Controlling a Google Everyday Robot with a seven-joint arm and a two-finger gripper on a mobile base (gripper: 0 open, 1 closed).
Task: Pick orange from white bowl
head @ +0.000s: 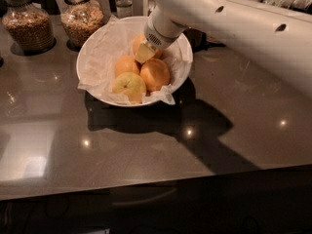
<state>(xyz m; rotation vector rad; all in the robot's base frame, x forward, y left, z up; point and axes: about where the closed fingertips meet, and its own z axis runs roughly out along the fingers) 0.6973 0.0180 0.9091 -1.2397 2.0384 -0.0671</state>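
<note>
The wide white bowl, lined with crumpled white paper, stands on the dark counter. It holds three oranges and a yellow-green fruit. The largest orange lies at the front right. A smaller one lies to its left. Another lies at the back, partly hidden. My gripper reaches down into the bowl from the upper right. Its tip is against the back orange, just above the largest orange.
Two glass jars of grains stand behind the bowl at the left, with a small bottle beside them. My white arm spans the upper right. The counter's front edge runs below.
</note>
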